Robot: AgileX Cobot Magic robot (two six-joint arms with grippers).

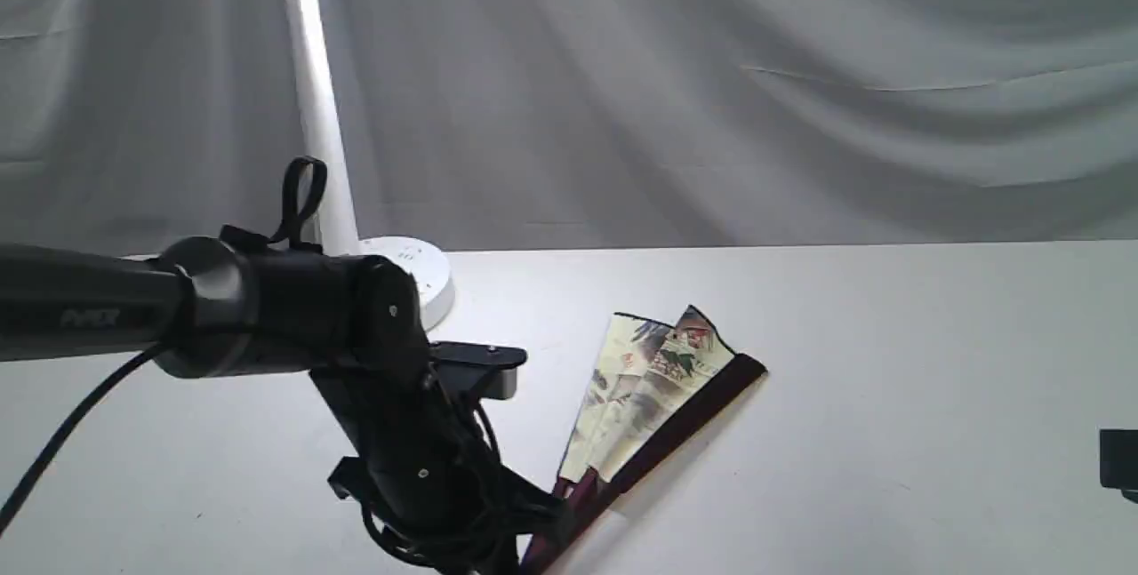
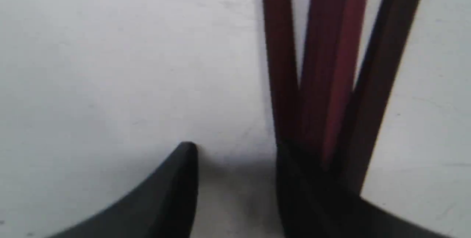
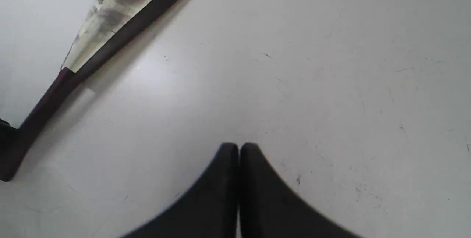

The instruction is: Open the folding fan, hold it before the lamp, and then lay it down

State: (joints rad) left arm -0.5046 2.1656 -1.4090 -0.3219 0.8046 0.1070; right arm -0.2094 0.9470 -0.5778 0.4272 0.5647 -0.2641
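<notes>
Folding fan part-open, flat on table at lower centre, ribs running down-left to pivot beside left gripper, jaws spread; right gripper pressed together, well apart.

No text can be read with certainty. A faint pale wordmark stands on the dark tube of the left arm, its letters too blurred to spell out. Small dark strokes like writing sit beside the green foliage painted on the folding fan, but they are illegible. The lamp base shows only tiny unreadable marks.
</notes>
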